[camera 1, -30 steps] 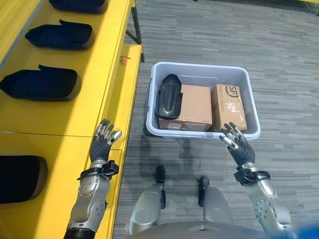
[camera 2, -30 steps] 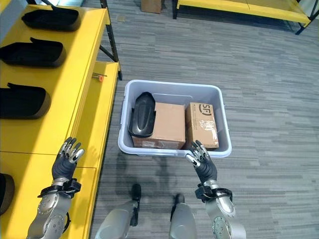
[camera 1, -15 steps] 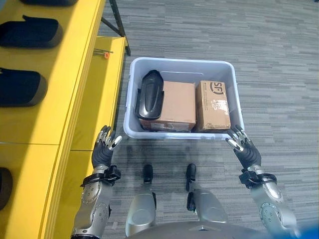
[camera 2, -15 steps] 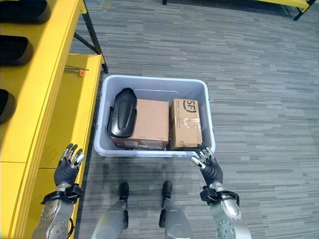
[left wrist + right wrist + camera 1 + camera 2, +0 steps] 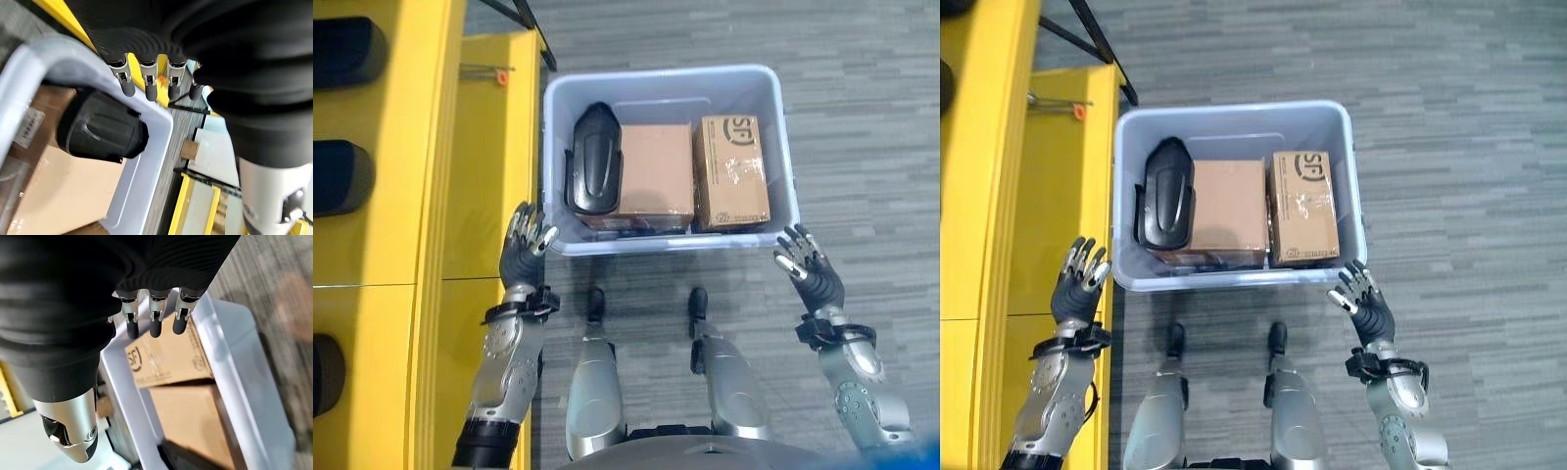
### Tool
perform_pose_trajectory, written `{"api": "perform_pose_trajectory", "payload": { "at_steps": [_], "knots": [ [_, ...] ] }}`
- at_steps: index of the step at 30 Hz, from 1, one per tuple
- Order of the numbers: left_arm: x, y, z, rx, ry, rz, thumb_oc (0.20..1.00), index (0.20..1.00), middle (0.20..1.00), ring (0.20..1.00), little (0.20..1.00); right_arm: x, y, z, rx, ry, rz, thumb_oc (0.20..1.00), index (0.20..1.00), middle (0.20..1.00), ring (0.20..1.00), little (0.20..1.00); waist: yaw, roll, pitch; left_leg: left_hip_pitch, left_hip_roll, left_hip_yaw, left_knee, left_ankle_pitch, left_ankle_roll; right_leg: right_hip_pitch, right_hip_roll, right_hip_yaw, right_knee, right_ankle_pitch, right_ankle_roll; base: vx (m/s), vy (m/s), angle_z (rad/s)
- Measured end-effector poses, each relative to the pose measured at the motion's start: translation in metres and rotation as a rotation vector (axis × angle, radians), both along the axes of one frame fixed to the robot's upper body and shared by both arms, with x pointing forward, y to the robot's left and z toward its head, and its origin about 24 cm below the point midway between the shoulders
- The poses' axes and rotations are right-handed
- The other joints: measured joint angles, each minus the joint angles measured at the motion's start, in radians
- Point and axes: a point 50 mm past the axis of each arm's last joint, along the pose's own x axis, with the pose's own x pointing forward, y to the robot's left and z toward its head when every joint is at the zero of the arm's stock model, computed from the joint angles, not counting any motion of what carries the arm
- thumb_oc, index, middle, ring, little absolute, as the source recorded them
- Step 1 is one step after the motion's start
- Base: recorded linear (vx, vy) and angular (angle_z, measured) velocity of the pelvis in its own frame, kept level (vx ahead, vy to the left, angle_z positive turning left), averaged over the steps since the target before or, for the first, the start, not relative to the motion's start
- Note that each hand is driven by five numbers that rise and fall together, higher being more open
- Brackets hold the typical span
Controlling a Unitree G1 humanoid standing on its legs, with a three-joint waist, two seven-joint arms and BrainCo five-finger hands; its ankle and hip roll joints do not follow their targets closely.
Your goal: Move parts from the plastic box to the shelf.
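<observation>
- I'm looking down on the plastic box [image 5: 664, 157] on the floor, with both hands hanging just short of its near wall and neither one touching it.
- My left hand [image 5: 524, 245] is hovering off the box's near left corner, fingers straight and spread, carrying nothing.
- My right hand [image 5: 811, 269] is hovering off the near right corner, fingers likewise relaxed and empty.
- Just past the left hand's fingertips, inside the box, the black part [image 5: 593, 172] is lying against the left wall, its rounded end showing close up in the left wrist view.
- Beyond it, toward the right hand, the large cardboard box [image 5: 656, 176] is sitting in the middle, and the small cardboard box [image 5: 731, 170] is standing directly ahead of the right hand's fingers.
- The yellow shelf [image 5: 401, 196] is running along the outer side of the left hand, with dark parts [image 5: 340, 176] already lying on it.
- I'm judging this as the reach step: nothing is picked yet.
- Next, I reckon I need to bring a hand over the rim and down onto the black part, curling the fingers round its body before lifting it clear of the wall.
</observation>
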Motion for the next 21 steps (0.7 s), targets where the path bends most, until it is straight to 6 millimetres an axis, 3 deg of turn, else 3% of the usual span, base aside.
{"api": "perform_pose_trajectory", "payload": {
  "at_steps": [1, 2, 3, 5, 8, 14, 21],
  "knots": [
    [-0.001, -0.001, 0.001, -0.001, -0.008, -0.003, 1.0, 1.0, 1.0, 1.0, 1.0, 0.001, 0.0, 0.002, -0.017, -0.013, -0.002, 1.0, 1.0, 1.0, 1.0, 1.0, 0.005, 0.014, -0.003, 0.017, -0.004, 0.01, -0.014, 0.047, -0.04, -0.02, 0.01, 0.034, -0.01, 0.011, 0.017, 0.02, 0.168, -0.76],
    [0.002, -0.001, 0.007, 0.012, -0.026, -0.01, 1.0, 1.0, 1.0, 1.0, 1.0, 0.0, 0.004, 0.0, -0.009, -0.01, 0.004, 1.0, 1.0, 1.0, 1.0, 1.0, 0.01, -0.005, 0.004, 0.01, -0.027, 0.033, -0.008, 0.046, -0.052, -0.03, -0.017, 0.049, -0.025, 0.023, 0.033, 0.03, 0.31, -0.54],
    [0.01, -0.004, 0.017, 0.034, -0.067, -0.036, 1.0, 1.0, 1.0, 1.0, 1.0, -0.004, 0.01, -0.004, -0.005, 0.006, 0.027, 1.0, 1.0, 1.0, 1.0, 1.0, -0.004, -0.022, 0.016, -0.01, -0.079, 0.045, -0.012, 0.061, -0.034, -0.036, -0.062, 0.059, -0.056, 0.049, 0.061, 0.0, 0.226, 0.04],
    [0.018, -0.008, 0.03, 0.067, -0.114, -0.062, 1.0, 1.0, 1.0, 1.0, 1.0, -0.007, 0.025, -0.012, 0.025, 0.036, 0.07, 1.0, 1.0, 1.0, 1.0, 1.0, -0.002, -0.044, 0.028, -0.025, -0.128, 0.064, -0.003, 0.055, -0.009, -0.039, -0.109, 0.068, -0.09, 0.083, 0.077, -0.02, 0.235, 0.01],
    [0.027, -0.006, 0.048, 0.138, -0.174, -0.052, 1.0, 1.0, 1.0, 1.0, 1.0, -0.001, 0.043, -0.005, 0.058, -0.001, 0.123, 1.0, 1.0, 1.0, 1.0, 1.0, 0.007, -0.067, 0.036, -0.052, -0.154, 0.101, 0.012, 0.042, 0.008, -0.061, -0.137, 0.082, -0.12, 0.106, 0.095, -0.01, 0.125, -0.2],
    [0.046, -0.018, 0.064, 0.183, -0.226, -0.03, 1.0, 1.0, 1.0, 1.0, 1.0, 0.008, 0.044, 0.008, 0.045, -0.064, 0.133, 1.0, 1.0, 1.0, 1.0, 1.0, -0.019, -0.098, 0.049, -0.1, -0.132, 0.116, 0.047, 0.021, 0.0, -0.101, -0.115, 0.086, -0.129, 0.114, 0.092, -0.01, 0.059, -0.11],
    [0.07, -0.037, 0.082, 0.203, -0.267, -0.046, 1.0, 1.0, 1.0, 1.0, 1.0, 0.009, 0.049, 0.01, 0.036, -0.076, 0.16, 1.0, 1.0, 1.0, 1.0, 1.0, -0.065, -0.122, 0.06, -0.156, -0.104, 0.116, 0.074, 0.018, -0.01, -0.148, -0.086, 0.087, -0.131, 0.128, 0.082, -0.01, -0.014, -0.07]
  ]
}}
